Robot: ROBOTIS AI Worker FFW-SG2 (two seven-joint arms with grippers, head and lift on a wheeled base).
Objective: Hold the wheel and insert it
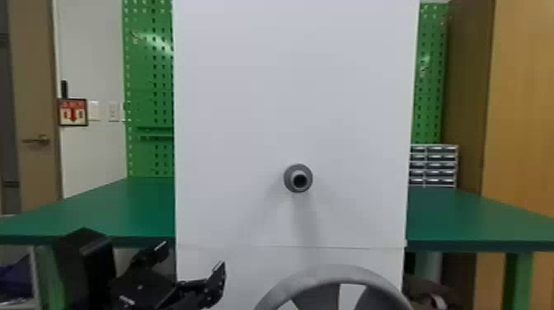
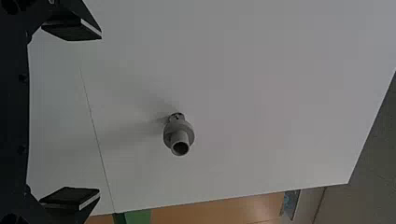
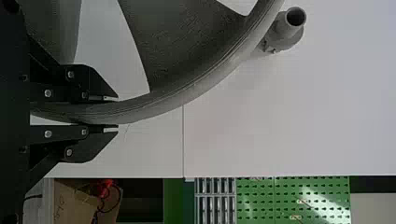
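The grey wheel (image 1: 338,274) stands at the bottom edge of the head view, below and slightly right of the grey hollow peg (image 1: 298,178) on the white panel. In the right wrist view, my right gripper (image 3: 112,112) is closed on the rim of the wheel (image 3: 187,88), one finger on each side, with the peg (image 3: 287,28) beyond the rim. My left gripper (image 1: 191,253) is at the lower left of the head view, its fingers wide apart. Seen from the left wrist, the gripper (image 2: 77,116) has nothing between its fingers and faces the panel and peg (image 2: 179,135).
The tall white panel (image 1: 247,103) stands in front of a green table (image 1: 111,210). Behind are green pegboards (image 1: 148,82), a small drawer cabinet (image 1: 437,165) at the right and a wooden cabinet (image 1: 523,103). A cardboard box (image 3: 84,205) shows in the right wrist view.
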